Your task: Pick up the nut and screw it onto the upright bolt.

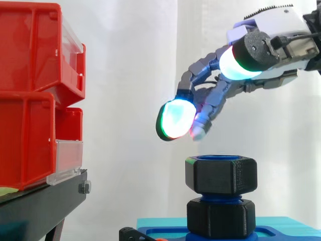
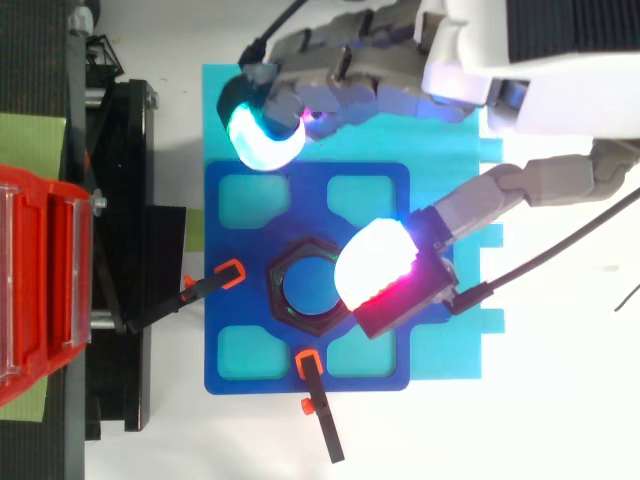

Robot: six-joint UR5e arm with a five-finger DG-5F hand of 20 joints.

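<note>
Side view: nut (image 1: 221,174) atop the upright bolt (image 1: 220,196) (axis vertical), fingers (image 1: 175,119) wide and empty above.

Black hex nut (image 1: 220,175) sits level, threaded on at the top of the upright blue bolt (image 1: 220,196); blue thread is exposed beneath it.

Viewed from above, a black hexagonal nut (image 2: 277,300) sits around a blue round bolt (image 2: 310,288) at the centre of a dark blue recessed plate (image 2: 305,195), which lies on a cyan base (image 2: 455,350). The hand (image 2: 350,60) enters from the upper right with its fingers spread and nothing between them. One white-and-red glowing pad (image 2: 378,265) overlaps the nut's right edge, and a cyan one (image 2: 262,138) hangs over the plate's upper edge. Two orange-tipped black clamps (image 2: 230,275) bear on the plate. Red plastic bins (image 2: 40,270) stand at left.
</note>
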